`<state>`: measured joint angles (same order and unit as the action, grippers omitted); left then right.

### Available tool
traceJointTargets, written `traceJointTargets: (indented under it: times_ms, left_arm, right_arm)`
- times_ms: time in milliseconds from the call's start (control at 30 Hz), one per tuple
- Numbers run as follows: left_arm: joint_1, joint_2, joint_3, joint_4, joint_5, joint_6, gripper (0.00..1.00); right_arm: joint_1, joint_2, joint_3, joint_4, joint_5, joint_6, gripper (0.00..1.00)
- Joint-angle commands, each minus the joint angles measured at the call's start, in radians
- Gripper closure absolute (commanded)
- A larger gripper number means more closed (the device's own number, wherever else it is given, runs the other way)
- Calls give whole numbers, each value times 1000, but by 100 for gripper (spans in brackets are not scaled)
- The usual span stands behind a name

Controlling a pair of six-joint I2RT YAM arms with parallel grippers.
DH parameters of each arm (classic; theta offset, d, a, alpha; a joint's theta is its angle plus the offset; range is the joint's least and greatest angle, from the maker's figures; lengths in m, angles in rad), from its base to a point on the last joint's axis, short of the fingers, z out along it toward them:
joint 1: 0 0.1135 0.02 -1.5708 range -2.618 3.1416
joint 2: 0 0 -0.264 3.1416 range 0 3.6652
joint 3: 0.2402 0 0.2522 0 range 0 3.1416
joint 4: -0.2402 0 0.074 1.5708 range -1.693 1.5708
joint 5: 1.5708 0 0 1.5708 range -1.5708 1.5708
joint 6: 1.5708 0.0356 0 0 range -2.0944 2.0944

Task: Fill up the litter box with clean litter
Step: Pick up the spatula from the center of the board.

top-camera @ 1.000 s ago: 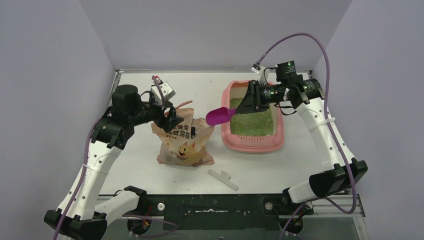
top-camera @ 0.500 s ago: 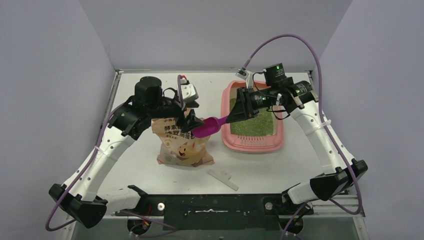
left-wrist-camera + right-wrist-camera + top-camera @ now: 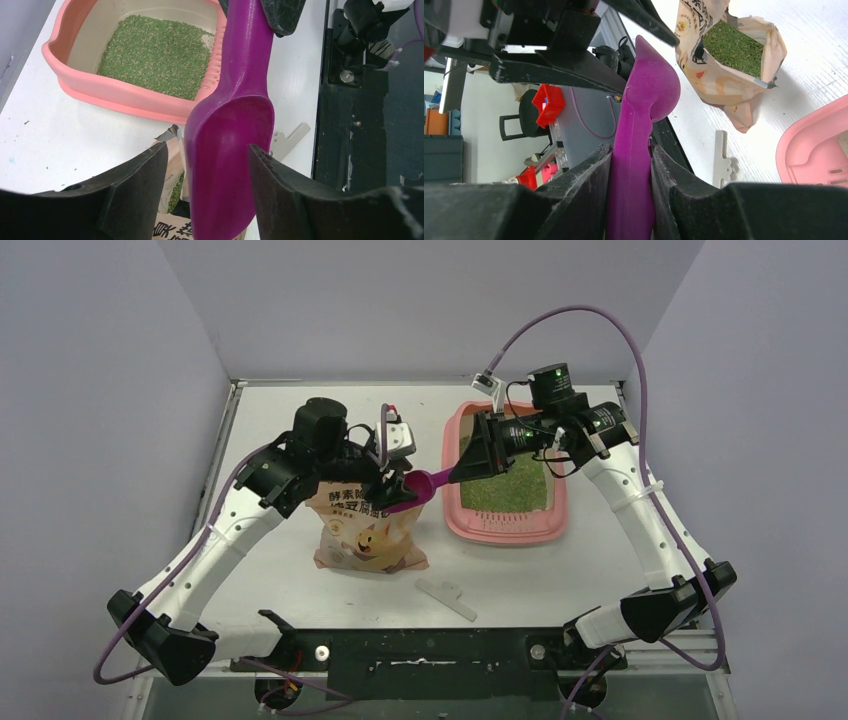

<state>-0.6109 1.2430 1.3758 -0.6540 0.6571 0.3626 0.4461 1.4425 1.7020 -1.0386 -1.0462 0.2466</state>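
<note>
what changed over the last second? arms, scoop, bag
The left gripper swung right, from the top left corner of the bag across its mouth; its open jaws now straddle the bowl of the scoop. The right gripper, shut on the scoop's handle, moved it only slightly left. Bag, litter box, litter and white strip stayed put.

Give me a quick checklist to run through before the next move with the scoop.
1. Right gripper shut on the scoop handle: ok.
2. Left gripper open, one finger on each side of the scoop bowl; whether it touches the bowl: cannot tell.
3. Bag upright and open, litter showing inside: ok.
4. Scoop bowl above the bag: ok.
5. Litter box filled: not ok, part of its floor is bare.
</note>
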Motion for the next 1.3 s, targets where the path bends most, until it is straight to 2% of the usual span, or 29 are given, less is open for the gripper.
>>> traceJointTargets:
  times_ms: [0,133,300,833,900,1000,1133,1167,1200,1267]
  left_arm:
    - [-30,10,53,18,-16,24,47]
    - [-46,6,32,57,-27,7,65]
    - [-49,-11,15,89,-39,0,100]
    - [-76,2,44,14,-80,92,100]
    - [-81,3,45,10,-87,99,100]
    - [-86,3,45,11,-95,101,100]
    - [-90,0,44,15,-104,100,100]
    - [-91,-1,43,15,-106,99,100]
    - [-91,-1,42,15,-107,99,100]
    - [-91,-2,42,16,-123,95,100]
  right_arm:
    - [4,-49,-5,90,-48,30,100]
    - [5,-51,-18,102,-46,39,100]
    - [4,-51,-25,101,-23,41,97]
    - [4,-54,-63,168,-28,108,80]
    - [5,-54,-65,171,-26,110,73]
    - [6,-52,-68,176,-20,116,68]
    - [5,-51,-71,187,-9,127,66]
    - [6,-49,-73,192,-4,133,61]
    - [6,-49,-76,197,-1,138,60]
    - [11,-50,-81,205,-7,143,71]
